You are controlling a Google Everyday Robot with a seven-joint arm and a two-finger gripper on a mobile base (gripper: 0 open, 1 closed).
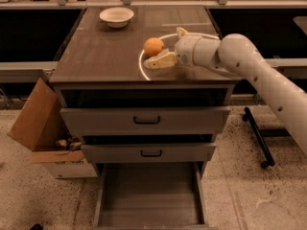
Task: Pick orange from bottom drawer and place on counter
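Bowl (pixel 116 16), white, stands on counter (pixel 96 51) at 11 o'clock. Orange (pixel 153 47) rests on counter at bowl's 4 o'clock. Bottom drawer (pixel 151 198) hangs open at 6 o'clock. Gripper (pixel 165 49) sits at orange's 3 o'clock, fingers spread.

Orange-skinned orange (pixel 153 47), cream-white gripper (pixel 165 48) beside it over brown-grey counter (pixel 96 51), white arc (pixel 140 61), white bowl (pixel 116 17), grey bottom drawer (pixel 148 195)

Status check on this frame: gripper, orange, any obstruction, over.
Gripper open, low over counter, right beside orange. Orange resting on counter. Bottom drawer pulled out. Bowl at back, not in the way.
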